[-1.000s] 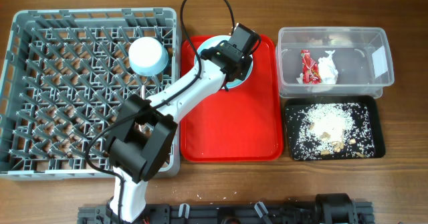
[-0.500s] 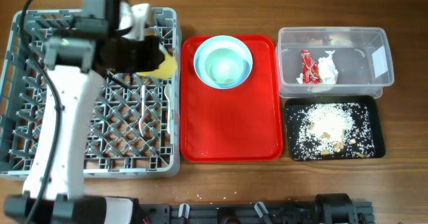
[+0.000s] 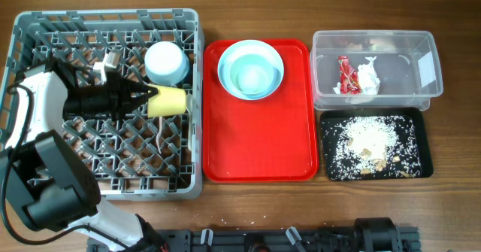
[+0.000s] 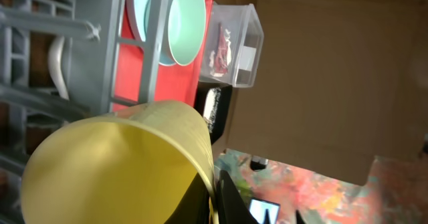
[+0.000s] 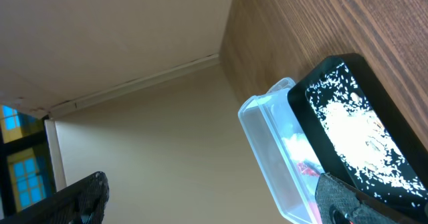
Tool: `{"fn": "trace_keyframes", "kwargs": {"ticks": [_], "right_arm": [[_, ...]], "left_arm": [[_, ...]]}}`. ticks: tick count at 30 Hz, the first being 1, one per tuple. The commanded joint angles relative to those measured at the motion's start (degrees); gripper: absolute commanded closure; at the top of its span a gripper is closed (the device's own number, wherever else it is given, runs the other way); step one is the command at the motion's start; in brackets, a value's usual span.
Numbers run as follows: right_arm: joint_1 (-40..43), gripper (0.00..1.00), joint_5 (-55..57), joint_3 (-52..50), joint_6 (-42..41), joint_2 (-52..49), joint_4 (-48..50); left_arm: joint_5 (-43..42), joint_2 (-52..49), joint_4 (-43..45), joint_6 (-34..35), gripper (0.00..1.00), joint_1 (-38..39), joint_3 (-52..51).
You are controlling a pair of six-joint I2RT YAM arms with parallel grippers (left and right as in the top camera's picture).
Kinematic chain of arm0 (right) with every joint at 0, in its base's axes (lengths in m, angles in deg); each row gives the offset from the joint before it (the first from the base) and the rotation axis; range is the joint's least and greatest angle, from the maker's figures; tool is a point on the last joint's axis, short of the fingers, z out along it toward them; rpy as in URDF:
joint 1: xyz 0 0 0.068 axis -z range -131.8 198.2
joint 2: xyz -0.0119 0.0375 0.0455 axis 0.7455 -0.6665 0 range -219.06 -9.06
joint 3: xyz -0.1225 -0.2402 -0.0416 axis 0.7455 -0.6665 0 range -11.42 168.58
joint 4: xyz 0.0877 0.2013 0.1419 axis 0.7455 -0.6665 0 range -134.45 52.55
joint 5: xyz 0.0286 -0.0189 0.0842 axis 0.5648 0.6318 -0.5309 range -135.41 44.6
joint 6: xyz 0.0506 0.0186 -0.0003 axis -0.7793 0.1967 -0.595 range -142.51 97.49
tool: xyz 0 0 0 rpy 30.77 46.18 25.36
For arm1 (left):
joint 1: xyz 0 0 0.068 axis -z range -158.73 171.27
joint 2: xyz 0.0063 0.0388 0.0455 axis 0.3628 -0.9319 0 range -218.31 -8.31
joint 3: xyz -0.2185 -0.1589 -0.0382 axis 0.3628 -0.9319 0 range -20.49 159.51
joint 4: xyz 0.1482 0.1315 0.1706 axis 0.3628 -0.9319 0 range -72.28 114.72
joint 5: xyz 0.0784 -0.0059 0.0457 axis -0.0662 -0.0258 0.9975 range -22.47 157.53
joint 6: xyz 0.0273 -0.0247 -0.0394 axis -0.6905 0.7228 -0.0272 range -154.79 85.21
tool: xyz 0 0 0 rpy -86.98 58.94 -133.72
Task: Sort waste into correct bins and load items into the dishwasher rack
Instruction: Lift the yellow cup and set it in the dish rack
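My left gripper (image 3: 145, 100) was clamped on the rim of the yellow cup (image 3: 169, 101), held sideways over the right side of the dishwasher rack (image 3: 30, 26). My right gripper (image 5: 214, 207) stood wide apart, empty. Released that tilted, I judged, the cup could roll between pegs.

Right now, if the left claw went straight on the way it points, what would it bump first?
Probably the grey rack's right wall, just beyond the yellow cup the left claw holds. Height is hard to judge; it might pass over onto the red tray.
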Motion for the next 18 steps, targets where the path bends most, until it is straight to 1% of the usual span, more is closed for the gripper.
{"fn": "trace_keyframes", "kwargs": {"ticks": [1,3,6,8,10,12,14,16,18], "right_arm": [[0.04,0.00,0.74,0.11,-0.39,-0.31,0.09],[0.04,0.00,0.74,0.11,-0.42,-0.31,0.09],[0.04,0.00,0.74,0.11,-0.39,-0.31,0.09],[0.04,0.00,0.74,0.11,-0.42,-0.31,0.09],[0.04,0.00,0.74,0.13,-0.39,-0.31,0.09],[0.04,0.00,0.74,0.11,-0.39,-0.31,0.09],[0.04,0.00,0.74,0.11,-0.42,-0.31,0.09],[0.04,0.00,0.74,0.11,-0.39,-0.31,0.09],[0.04,0.00,0.74,0.11,-0.44,-0.31,0.09]], "left_arm": [[-1.99,-0.50,-1.33,-1.60,0.96,-0.22,-1.70],[-1.97,-0.50,-1.01,-1.60,0.96,-0.22,-3.61],[-2.69,-0.52,5.20,-0.98,0.96,-0.24,-7.89],[-6.80,-0.52,10.25,0.11,0.96,-0.26,-9.05],[-6.67,-0.52,20.06,8.74,0.96,-0.26,-9.11],[-4.17,-0.52,23.96,12.24,0.96,-0.26,-9.11],[0.74,-0.52,27.76,15.76,0.96,-0.26,-9.11],[2.01,-0.52,28.24,16.15,0.96,-0.26,-9.14],[7.30,-0.52,28.24,18.25,0.96,-0.26,-9.16]]}}
